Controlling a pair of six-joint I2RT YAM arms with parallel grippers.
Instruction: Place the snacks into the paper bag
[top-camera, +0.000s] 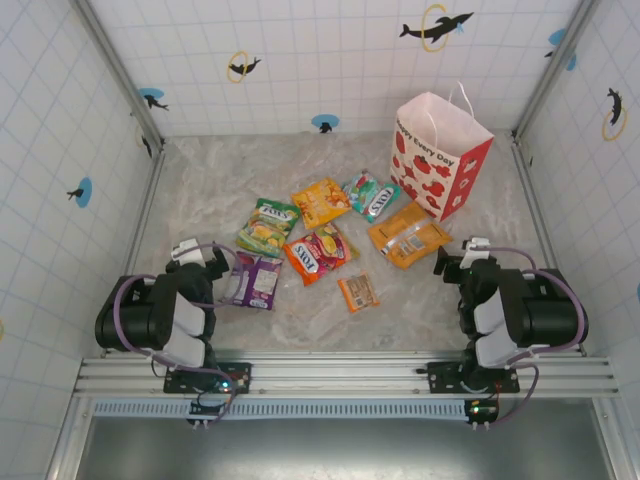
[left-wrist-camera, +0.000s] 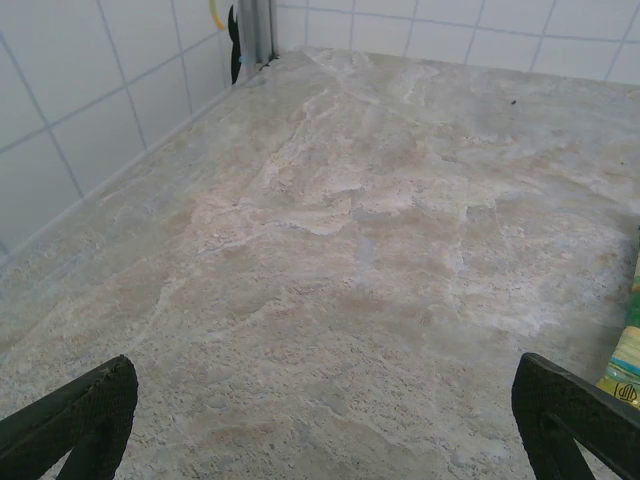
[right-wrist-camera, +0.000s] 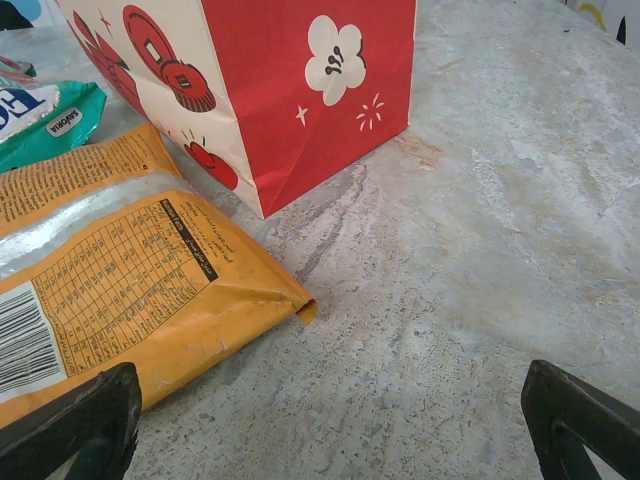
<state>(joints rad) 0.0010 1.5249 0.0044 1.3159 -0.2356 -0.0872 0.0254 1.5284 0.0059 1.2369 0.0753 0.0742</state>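
Marble table (top-camera: 200, 190): paper bag (top-camera: 440, 150) upright, 7 snacks (top-camera: 318, 252) lying outside it.

Paper bag (top-camera: 441, 152) set upright far right. Seven snacks (top-camera: 320, 255) scattered flat on table (top-camera: 200, 190), between left gripper (top-camera: 199, 257) and right gripper (top-camera: 462, 260).

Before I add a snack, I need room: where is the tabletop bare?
Bare: the marble between the glossy green packet and the left tiled wall, and right of the red-printed white paper bag. Crowded: the centre packets.
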